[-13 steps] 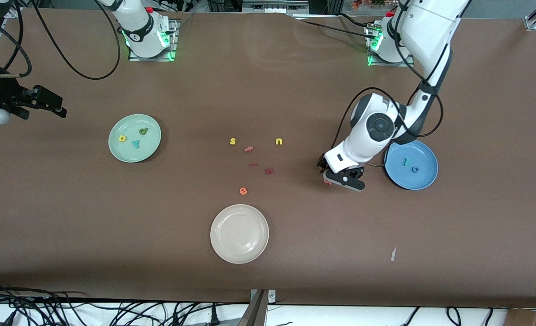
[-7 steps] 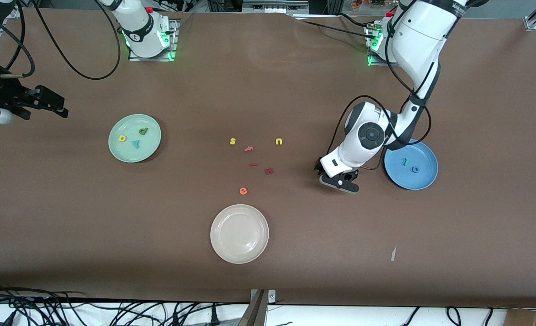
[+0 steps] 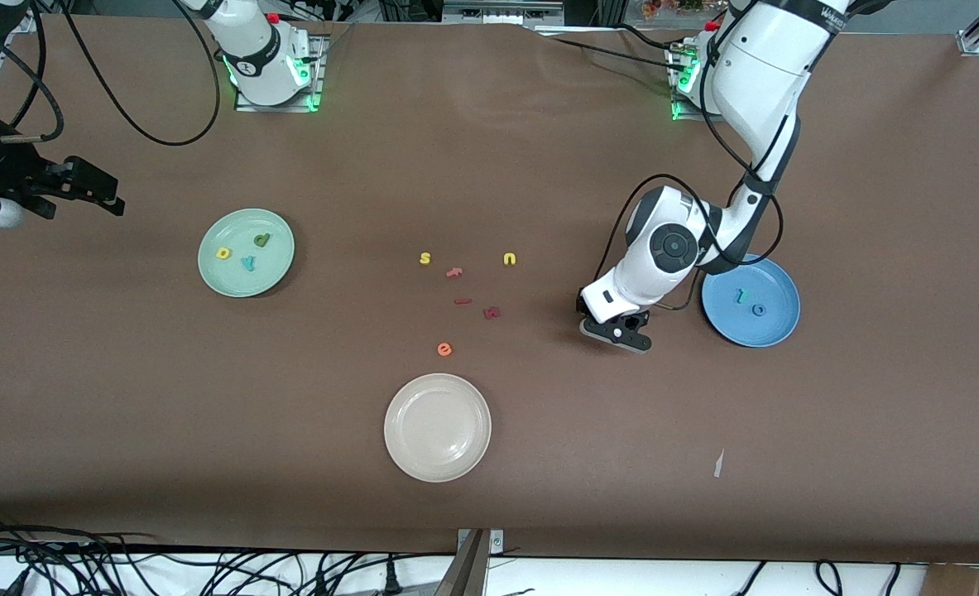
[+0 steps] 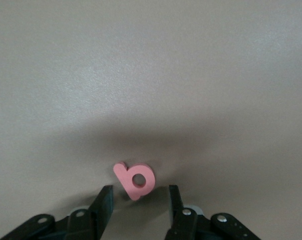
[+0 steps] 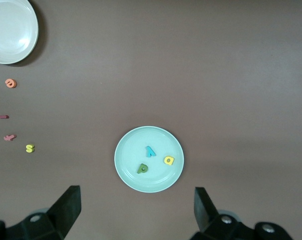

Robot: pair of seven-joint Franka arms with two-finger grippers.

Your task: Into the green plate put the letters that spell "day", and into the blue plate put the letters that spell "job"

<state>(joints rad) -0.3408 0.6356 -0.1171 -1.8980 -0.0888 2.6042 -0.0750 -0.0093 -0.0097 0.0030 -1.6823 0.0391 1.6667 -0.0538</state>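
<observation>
Three letters already lie in the green plate (image 3: 246, 252): the yellow one (image 3: 223, 253), the green "d" (image 3: 262, 240) and the teal "y" (image 3: 248, 263), so "day" looks finished. Taking the blue plate (image 3: 775, 331) as the landmark, the teal hooked letter (image 3: 741, 295) and the blue ring (image 3: 759, 310) rest inside it, and only the pink "b" (image 4: 135, 180) remains outside, flat on the table (image 3: 539, 463) near the plate's rim on the side toward the right arm's end.

In the left wrist view the left gripper (image 4: 139, 210) sits low over that "b", its two fingers (image 4: 101, 206) part-way apart with the letter between them; a sliver of table shows on each side, so I judge they are not yet pinching it. From the front camera the letter is hidden under the gripper.

To do this pick well, the fingers should close squarely on the round body of the "b", not on its thin stem, which sticks out at an angle and could make the piece twist. Foam this small gives way, so a gentle squeeze ought to be enough. Then lift straight up before swinging over the blue plate, and release low so the letter does not bounce off the rim.

Well apart from the blue plate, at the right arm's end of the table, the right gripper (image 5: 135, 207) waits high over the green plate with its jaws wide and empty.
</observation>
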